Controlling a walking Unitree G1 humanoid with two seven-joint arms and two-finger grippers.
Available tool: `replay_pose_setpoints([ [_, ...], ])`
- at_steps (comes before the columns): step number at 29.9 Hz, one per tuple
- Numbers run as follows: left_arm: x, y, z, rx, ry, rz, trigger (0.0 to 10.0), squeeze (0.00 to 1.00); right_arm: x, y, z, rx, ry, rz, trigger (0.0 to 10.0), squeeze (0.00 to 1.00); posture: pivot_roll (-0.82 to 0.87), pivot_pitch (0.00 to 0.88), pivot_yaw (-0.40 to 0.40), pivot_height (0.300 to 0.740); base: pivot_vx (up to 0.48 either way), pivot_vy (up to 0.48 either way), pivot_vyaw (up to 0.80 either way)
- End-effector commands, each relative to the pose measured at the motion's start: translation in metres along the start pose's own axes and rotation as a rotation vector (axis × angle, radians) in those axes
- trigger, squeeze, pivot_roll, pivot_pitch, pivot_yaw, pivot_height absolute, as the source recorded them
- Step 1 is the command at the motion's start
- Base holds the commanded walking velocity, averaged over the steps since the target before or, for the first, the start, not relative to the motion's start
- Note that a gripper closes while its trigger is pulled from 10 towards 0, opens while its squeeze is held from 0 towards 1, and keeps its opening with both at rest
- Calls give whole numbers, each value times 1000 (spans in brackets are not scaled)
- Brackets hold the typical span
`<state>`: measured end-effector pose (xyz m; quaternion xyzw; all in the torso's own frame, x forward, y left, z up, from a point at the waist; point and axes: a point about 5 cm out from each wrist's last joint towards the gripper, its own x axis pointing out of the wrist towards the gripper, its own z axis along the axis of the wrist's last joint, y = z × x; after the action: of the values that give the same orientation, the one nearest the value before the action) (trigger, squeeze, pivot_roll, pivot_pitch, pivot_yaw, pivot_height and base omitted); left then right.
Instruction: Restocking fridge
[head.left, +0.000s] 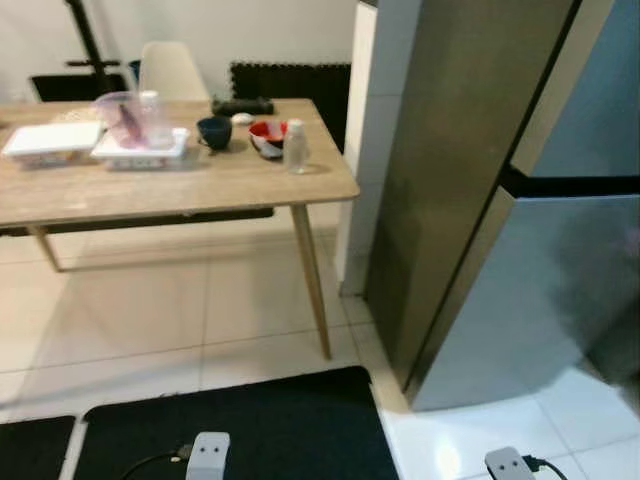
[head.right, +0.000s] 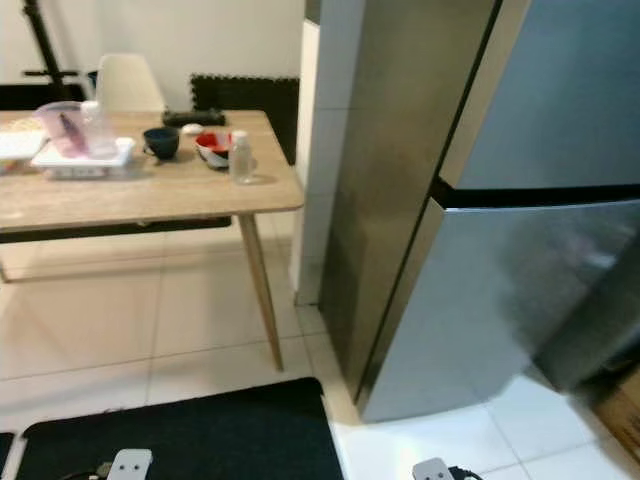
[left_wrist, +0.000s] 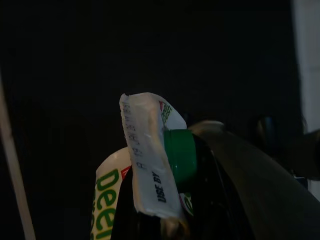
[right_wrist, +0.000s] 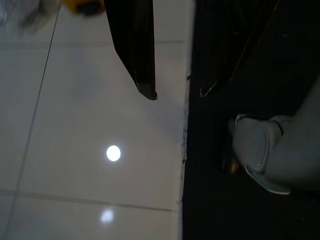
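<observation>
The tall steel fridge (head.left: 520, 240) stands on my right with both doors shut, a black band between the upper and lower door. In the dark left wrist view, a white carton (left_wrist: 147, 160) with green lettering and a green screw cap (left_wrist: 180, 155) sits between the black fingers of my left gripper (left_wrist: 170, 215), which is shut on it. My right gripper (right_wrist: 177, 94) hangs open over the edge between the white floor tiles and the black mat, with nothing between its fingers. Both arms hang low at my sides.
A wooden table (head.left: 230, 180) on the left carries white containers (head.left: 52, 140), a clear jug (head.left: 125, 118), a dark bowl (head.left: 214, 131), a red bowl (head.left: 266, 135) and a clear bottle (head.left: 296, 147). A black mat (head.left: 240, 430) lies at my feet. A white wall column (head.left: 360, 150) stands beside the fridge.
</observation>
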<state>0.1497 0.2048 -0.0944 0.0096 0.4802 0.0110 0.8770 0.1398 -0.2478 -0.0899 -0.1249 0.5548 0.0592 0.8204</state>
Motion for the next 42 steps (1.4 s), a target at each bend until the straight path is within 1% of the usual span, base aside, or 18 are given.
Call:
replay_pose_setpoints([
  [1,-1,-2,-8,4,30,-8,10000,0,0,-4,4,-18,-14,-26,10000,0,-79,0,-35,740,0,-431,0],
  [4,-1,-3,-9,3,32,-10,10000,0,-1,-5,5,-6,-21,-37,10000,0,-79,0,-35,740,0,-431,0],
  [15,-2,-3,-10,2,35,-10,10000,0,-1,-6,5,-7,-19,-45,10000,0,-79,0,-36,740,0,-430,0],
  [19,-2,-6,-11,-3,37,-13,10000,0,-1,-6,6,-3,-27,-45,10000,0,-81,0,-39,740,0,-431,0],
  [21,-1,-8,-12,-8,37,-17,10000,0,0,-6,11,11,-54,-44,10000,0,-80,0,-40,740,0,-375,0],
  [23,-2,-7,-14,2,47,3,10000,0,-1,-9,21,29,-92,-53,10000,0,-80,0,-40,740,0,0,0],
  [24,-2,-7,-14,2,47,3,10000,0,-1,-9,21,29,-92,-53,10000,0,-80,0,-40,740,0,0,0],
  [25,-2,-7,-14,1,47,5,10000,0,-1,-12,27,21,-108,-66,10000,0,-80,0,-40,740,0,0,0],
  [26,-2,-7,-14,0,45,4,10000,0,-2,-17,38,27,-145,-78,10000,0,-82,0,-41,740,0,0,0],
  [27,-2,-7,-14,0,45,4,10000,0,-2,-17,38,27,-145,-78,10000,0,-82,0,-41,740,0,0,0],
  [31,-2,-6,-13,-3,41,-1,10000,0,-9,-34,85,41,-295,-110,10000,0,-85,0,-39,740,0,0,0],
  [32,-2,-6,-13,-3,41,-1,10000,0,-9,-34,85,41,-295,-110,10000,0,-85,0,-39,740,0,0,0],
  [34,-2,-6,-13,-2,39,-2,10000,0,-15,-37,112,37,-383,-86,10000,0,-84,0,-39,740,0,0,0],
  [38,-2,-7,-12,4,37,-14,10000,0,-28,-38,157,11,-544,-24,10000,0,-82,0,-41,740,0,0,0],
  [39,-2,-7,-12,4,37,-14,10000,0,-28,-38,157,11,-544,-24,10000,0,-82,0,-41,740,0,0,0],
  [40,-2,-8,-13,22,43,-16,10000,0,-33,-38,171,24,-596,3,10000,0,-82,0,-41,740,0,-465,0],
  [41,-2,-8,-13,22,43,-16,10000,0,-33,-38,171,24,-596,3,10000,0,-82,0,-41,740,0,-465,0],
  [42,-2,-8,-13,28,46,-17,10000,0,-39,-37,184,36,-650,31,10000,0,-82,0,-41,740,0,-469,0],
])
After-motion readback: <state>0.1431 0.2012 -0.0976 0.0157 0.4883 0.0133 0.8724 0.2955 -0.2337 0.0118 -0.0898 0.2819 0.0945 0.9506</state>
